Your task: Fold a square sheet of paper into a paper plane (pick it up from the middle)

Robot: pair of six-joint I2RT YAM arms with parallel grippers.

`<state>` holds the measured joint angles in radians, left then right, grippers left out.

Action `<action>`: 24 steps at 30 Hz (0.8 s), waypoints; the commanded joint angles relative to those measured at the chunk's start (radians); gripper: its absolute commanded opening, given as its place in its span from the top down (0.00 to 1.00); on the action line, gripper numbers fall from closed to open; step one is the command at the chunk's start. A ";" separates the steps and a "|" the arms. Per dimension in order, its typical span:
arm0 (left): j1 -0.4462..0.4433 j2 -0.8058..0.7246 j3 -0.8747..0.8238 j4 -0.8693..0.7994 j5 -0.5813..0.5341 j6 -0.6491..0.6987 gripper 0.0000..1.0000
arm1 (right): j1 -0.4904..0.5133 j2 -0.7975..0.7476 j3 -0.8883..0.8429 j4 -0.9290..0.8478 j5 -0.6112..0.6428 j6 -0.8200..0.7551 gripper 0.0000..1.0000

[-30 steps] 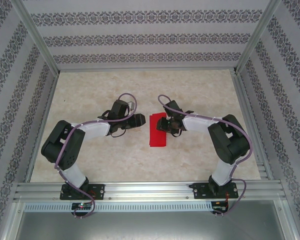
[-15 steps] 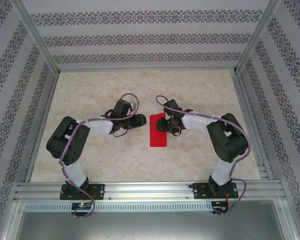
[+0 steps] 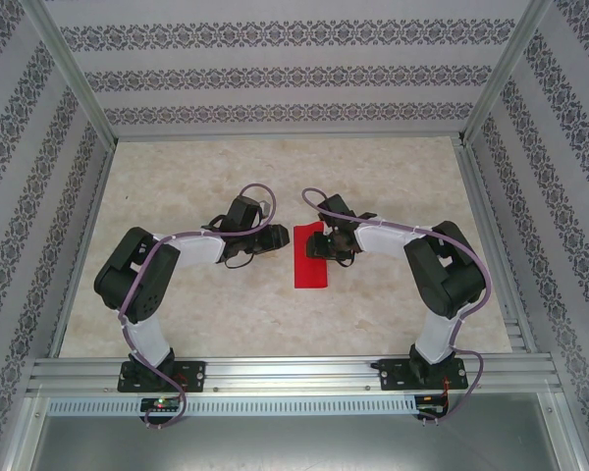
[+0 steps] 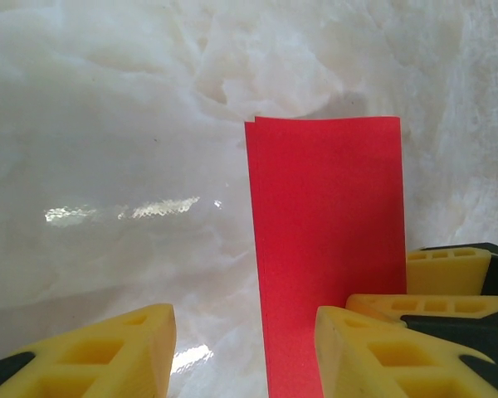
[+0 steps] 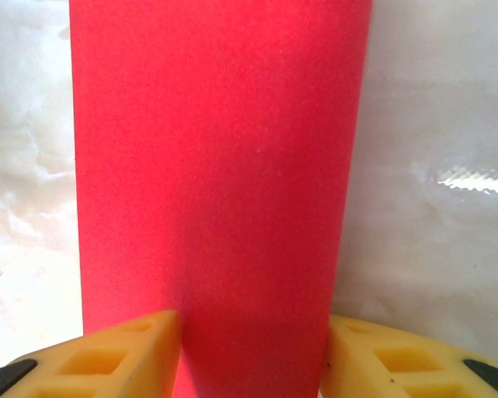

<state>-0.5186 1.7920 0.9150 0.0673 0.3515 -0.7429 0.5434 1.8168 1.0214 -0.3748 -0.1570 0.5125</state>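
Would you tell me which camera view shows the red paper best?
The top view: the red paper lies as a whole narrow strip, only part of its right edge hidden by the right claw. The left wrist view shows one end close up; the right wrist view shows its middle, ends cut off.

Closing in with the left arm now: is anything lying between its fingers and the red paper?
Nothing visible does. The left gripper hangs just outside one long edge of the folded red paper, which lies flat on the table. The right gripper's fingers sit at the paper's opposite edge, not in between.
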 commanded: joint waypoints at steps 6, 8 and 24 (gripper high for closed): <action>-0.011 0.021 0.022 0.025 -0.011 -0.016 0.52 | 0.006 0.122 -0.036 -0.067 0.091 -0.040 0.51; -0.011 0.024 0.024 0.024 -0.009 -0.017 0.52 | 0.006 0.129 -0.034 -0.068 0.089 -0.036 0.51; -0.011 0.053 0.044 0.025 0.044 -0.010 0.58 | 0.015 0.164 -0.029 -0.067 0.094 -0.050 0.50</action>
<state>-0.5194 1.8355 0.9283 0.0673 0.3656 -0.7437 0.5503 1.8446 1.0519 -0.4118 -0.1429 0.4942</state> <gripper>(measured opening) 0.427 0.502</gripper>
